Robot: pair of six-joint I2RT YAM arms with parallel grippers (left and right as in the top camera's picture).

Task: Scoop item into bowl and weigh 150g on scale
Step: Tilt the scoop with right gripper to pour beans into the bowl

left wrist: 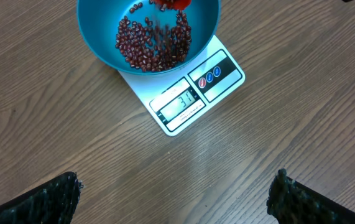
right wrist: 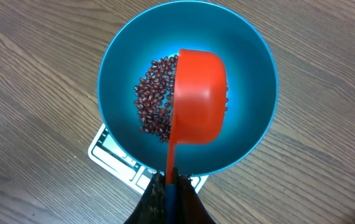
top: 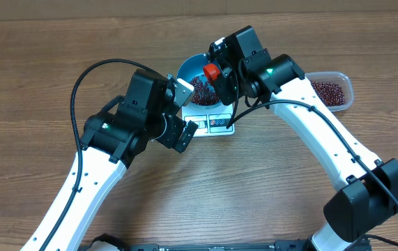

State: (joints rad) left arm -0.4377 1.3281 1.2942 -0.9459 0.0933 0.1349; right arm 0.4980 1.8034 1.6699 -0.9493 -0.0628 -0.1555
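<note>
With my right gripper [right wrist: 172, 188] shut on the red scoop [right wrist: 197, 93] by its stiff handle, the sensible hold, I judged the light, loose beans [right wrist: 154, 109] apt to roll; they lay in the bowl [right wrist: 252, 68] on the scale [left wrist: 197, 93], left gripper [left wrist: 174, 193] wide open, empty.

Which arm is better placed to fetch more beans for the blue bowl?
Probably the right. The right gripper is shut on the red scoop, over the blue bowl, and the clear tub of beans sits on its side. The left gripper is open and empty.
</note>
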